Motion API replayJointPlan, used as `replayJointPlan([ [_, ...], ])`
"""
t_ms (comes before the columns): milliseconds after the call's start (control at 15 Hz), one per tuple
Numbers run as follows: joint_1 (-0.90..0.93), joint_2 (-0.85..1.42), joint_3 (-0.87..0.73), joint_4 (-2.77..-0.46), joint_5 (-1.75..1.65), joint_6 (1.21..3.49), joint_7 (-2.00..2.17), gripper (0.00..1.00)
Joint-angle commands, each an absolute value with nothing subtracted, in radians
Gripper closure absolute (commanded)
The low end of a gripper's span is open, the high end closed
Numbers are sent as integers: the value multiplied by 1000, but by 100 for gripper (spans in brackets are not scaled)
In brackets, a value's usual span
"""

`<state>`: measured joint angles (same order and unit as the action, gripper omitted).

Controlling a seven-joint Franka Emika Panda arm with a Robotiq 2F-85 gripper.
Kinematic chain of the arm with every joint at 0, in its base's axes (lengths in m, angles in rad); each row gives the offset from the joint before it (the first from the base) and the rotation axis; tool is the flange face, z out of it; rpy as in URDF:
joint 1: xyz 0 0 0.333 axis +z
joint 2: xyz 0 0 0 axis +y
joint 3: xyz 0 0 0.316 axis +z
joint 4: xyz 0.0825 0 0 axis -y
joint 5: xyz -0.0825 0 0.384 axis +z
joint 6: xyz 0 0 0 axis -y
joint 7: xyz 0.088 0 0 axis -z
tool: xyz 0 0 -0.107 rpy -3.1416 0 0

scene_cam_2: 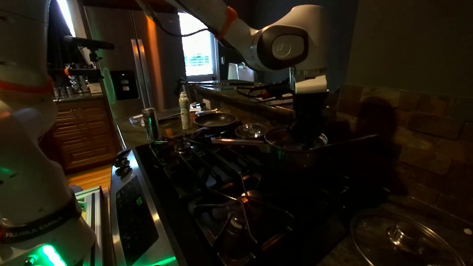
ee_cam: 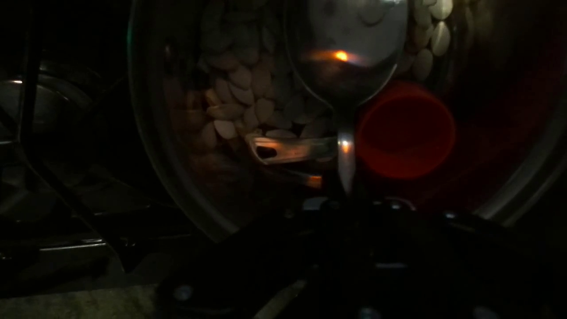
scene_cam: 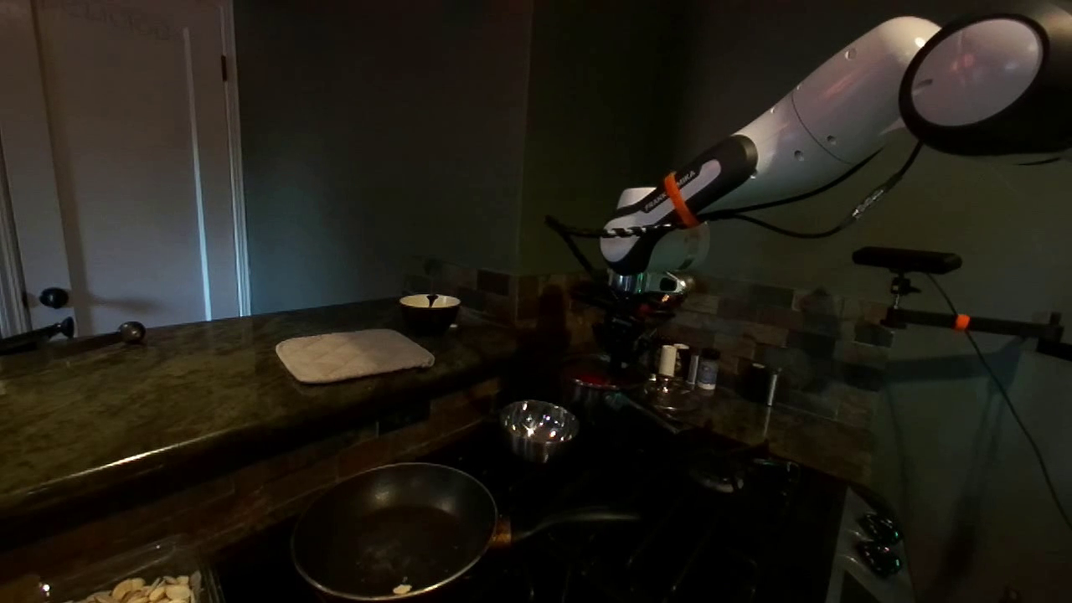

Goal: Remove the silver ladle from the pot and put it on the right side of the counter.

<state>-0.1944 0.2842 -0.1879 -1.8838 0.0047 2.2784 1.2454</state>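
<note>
The silver ladle [ee_cam: 345,46] is large in the wrist view, its shiny bowl over the pot's contents. Its handle runs down between my fingertips. The pot [ee_cam: 153,150] has a metal rim. It holds pale flat pieces, a red round cup [ee_cam: 405,133] and a short metal handle with a hole [ee_cam: 288,148]. The pot also shows in both exterior views [scene_cam: 593,379] [scene_cam_2: 284,155]. My gripper [ee_cam: 352,201] points down at the pot mouth in both exterior views [scene_cam: 620,356] [scene_cam_2: 306,136]. Its fingertips are close together, shut on the handle; the contact itself is dark. The counter [scene_cam: 167,402] is speckled stone.
A steel bowl [scene_cam: 540,431] and a dark frying pan [scene_cam: 394,528] stand near the pot. The pot's handle [scene_cam_2: 238,141] sticks out over the stove grates [scene_cam_2: 245,199]. A glass lid [scene_cam_2: 402,236] lies on stone. Small bottles [scene_cam: 708,368] stand behind the arm. A pale pad [scene_cam: 356,356] lies on the counter.
</note>
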Motion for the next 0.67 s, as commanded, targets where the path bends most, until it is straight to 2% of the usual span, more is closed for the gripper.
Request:
replayJointPlan([
  [0,-171,263,-202,-1890,7,2254,1224,97],
  [600,-146,170,-205,-1857,-53,2102,1255,97],
])
